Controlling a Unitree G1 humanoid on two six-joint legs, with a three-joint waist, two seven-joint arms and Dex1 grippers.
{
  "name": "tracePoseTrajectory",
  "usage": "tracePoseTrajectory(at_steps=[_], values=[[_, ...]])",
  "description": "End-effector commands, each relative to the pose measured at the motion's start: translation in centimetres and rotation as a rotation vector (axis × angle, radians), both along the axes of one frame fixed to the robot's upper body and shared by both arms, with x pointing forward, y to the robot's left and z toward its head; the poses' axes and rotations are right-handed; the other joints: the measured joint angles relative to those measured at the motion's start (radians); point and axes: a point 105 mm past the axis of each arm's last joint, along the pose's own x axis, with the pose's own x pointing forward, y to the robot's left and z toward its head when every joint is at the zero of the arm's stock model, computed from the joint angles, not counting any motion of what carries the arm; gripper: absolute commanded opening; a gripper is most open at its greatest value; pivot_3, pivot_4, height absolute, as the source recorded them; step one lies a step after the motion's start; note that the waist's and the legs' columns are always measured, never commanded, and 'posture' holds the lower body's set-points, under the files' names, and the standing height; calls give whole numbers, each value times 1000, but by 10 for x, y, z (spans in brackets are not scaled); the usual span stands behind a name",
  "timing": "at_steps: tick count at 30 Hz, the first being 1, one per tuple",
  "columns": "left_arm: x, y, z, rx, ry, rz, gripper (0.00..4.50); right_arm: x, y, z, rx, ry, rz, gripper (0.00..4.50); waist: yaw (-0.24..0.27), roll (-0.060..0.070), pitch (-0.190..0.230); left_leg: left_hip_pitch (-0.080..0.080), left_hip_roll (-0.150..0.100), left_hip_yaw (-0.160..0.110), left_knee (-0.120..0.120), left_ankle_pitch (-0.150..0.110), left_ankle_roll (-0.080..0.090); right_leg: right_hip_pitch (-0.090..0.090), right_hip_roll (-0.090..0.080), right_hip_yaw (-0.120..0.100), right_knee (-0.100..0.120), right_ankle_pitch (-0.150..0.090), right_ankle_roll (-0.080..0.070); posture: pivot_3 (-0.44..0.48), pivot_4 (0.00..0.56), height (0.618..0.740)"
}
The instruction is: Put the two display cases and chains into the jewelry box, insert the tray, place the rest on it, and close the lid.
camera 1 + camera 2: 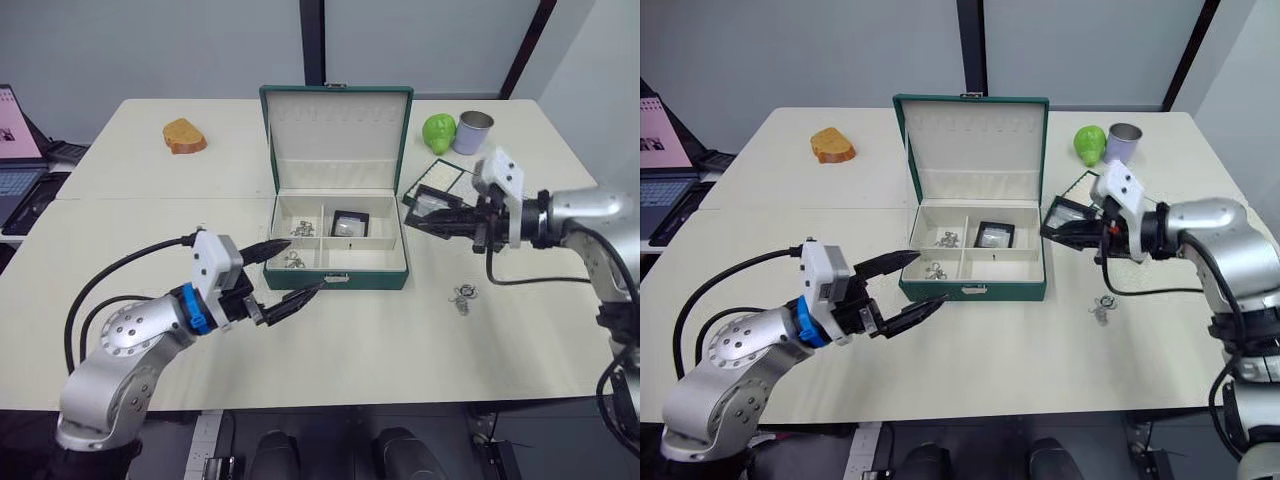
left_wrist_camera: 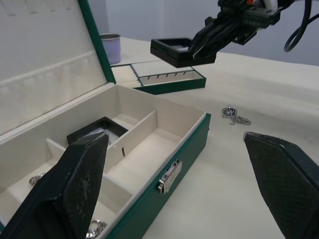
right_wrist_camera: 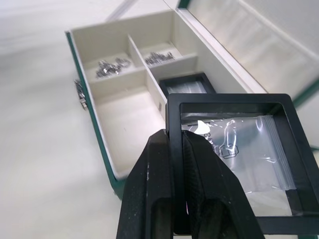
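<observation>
Right gripper (image 1: 412,217): my jaws pinch a case (image 3: 234,149) beside the box (image 1: 338,262).
Left gripper (image 1: 297,270): jaws spread wide, empty.

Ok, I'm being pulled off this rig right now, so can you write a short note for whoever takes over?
Right gripper: shut on a flat square black display case, held in the air beside the open dark green jewelry box.
Left gripper: open, empty, in front of the box.
Done: the other black display case lies in a back compartment; silvery chains sit in the left compartments.
Left: drop the held case in, insert the green-rimmed tray lying right of the box, put the small silvery jewellery heap from the table on it, close the cream-lined lid.
</observation>
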Motion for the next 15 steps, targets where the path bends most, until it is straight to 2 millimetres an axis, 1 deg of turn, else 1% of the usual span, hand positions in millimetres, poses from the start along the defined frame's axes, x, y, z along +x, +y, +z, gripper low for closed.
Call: tracePoseTrajectory(at_steps=[1, 3, 8, 11, 15], values=[[-8, 8, 10, -20, -45, 52, 4500, 8, 21, 12, 33, 30, 41, 23, -1, 0, 0, 0, 0, 0, 0, 0, 0, 0, 0, 0, 0, 0, 0, 0, 150, 740], [-13, 15, 4, -21, -27, 92, 4500, 12, 40, 17, 41, 63, 102, 23, -4, 0, 0, 0, 0, 0, 0, 0, 0, 0, 0, 0, 0, 0, 0, 0, 150, 740], [-19, 24, 1, -34, -19, 167, 4500, 16, 68, 19, 34, 124, 200, 23, -2, 0, 0, 0, 0, 1, 0, 0, 0, -2, 0, 0, 0, 0, 0, 0, 150, 740], [-20, 23, 1, -32, -25, 178, 4500, 15, 79, 7, 13, 192, 243, 23, 1, 0, 0, -1, 0, 1, 0, 0, 0, -2, -1, -1, 0, 0, 0, 0, 150, 740], [-21, 20, 4, -45, -35, 192, 4500, 11, 83, -10, -25, 240, 290, 23, 0, 0, 0, -1, 0, 1, 0, 0, 0, -2, -1, -1, 1, 0, 0, 0, 150, 740]])
